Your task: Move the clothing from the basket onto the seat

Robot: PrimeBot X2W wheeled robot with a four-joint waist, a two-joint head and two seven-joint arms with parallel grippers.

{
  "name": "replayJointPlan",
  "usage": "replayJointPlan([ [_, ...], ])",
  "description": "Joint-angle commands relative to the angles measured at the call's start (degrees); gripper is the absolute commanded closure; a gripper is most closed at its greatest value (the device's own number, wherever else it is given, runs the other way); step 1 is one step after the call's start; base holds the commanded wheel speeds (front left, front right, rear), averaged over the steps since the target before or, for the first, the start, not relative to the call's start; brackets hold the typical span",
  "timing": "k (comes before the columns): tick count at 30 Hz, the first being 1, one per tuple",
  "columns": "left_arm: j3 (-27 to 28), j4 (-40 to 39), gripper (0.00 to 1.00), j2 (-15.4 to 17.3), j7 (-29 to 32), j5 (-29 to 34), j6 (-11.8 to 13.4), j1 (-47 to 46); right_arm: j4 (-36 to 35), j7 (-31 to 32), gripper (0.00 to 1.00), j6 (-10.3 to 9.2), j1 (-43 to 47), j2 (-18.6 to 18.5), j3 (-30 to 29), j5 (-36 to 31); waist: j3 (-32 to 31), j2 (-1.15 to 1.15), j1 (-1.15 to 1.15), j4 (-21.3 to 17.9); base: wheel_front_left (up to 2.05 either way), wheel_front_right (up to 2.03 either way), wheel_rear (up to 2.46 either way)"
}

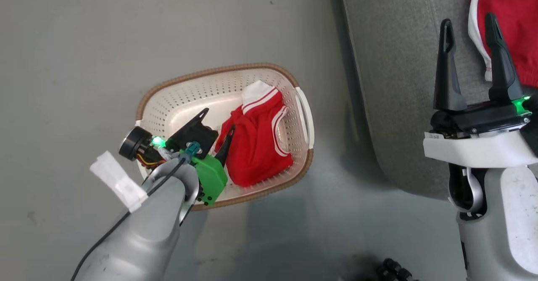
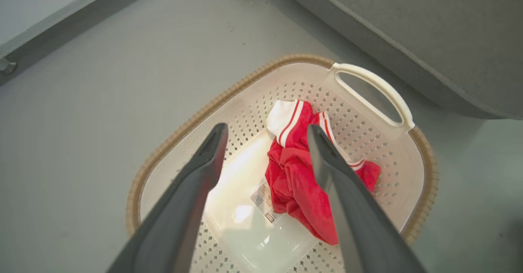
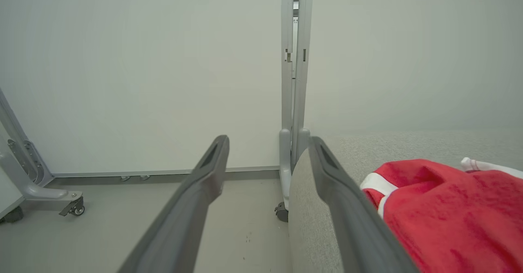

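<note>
Reach into basket (image 1: 210,72) by left gripper (image 2: 267,129), wide over garment (image 1: 256,146), ready for pinch. Holds right gripper (image 1: 468,20) wide, empty, above seat (image 1: 399,83)

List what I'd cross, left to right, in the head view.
basket, its left rim → left gripper, fingers open → red garment in the basket → white handle → seat → red garment on the seat

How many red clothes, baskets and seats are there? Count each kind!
Red clothes: 2, the garment in the basket and the garment on the seat
Basket: 1
Seat: 1
Total: 4
</note>
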Motion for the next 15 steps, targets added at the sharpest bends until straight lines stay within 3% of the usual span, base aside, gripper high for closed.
replayJointPlan([
  [1, -1.8, 2.3, 0.0, 0.7, 1.1, -1.0, -0.1, -2.6, -0.6, -0.2, 0.0, -0.06, -1.4, 0.4, 0.1, -0.3, 9.9, 0.0, -0.01, -5.4, 0.0, 0.0, 0.0],
  [8, -12.9, 12.4, 0.0, 3.7, 6.0, -3.8, -0.1, -12.8, -2.5, -0.2, 0.0, -0.06, -4.4, 1.2, 2.2, -0.7, 16.9, 0.0, -0.01, -8.7, 0.0, 0.0, 0.0],
  [15, -17.6, 16.7, 0.0, 5.0, 6.9, -8.9, -0.1, -17.4, -3.4, -0.2, 0.0, -0.06, -6.0, 1.4, 3.4, 0.9, 21.1, 0.0, -0.01, -11.3, 0.0, 0.0, 0.0],
])
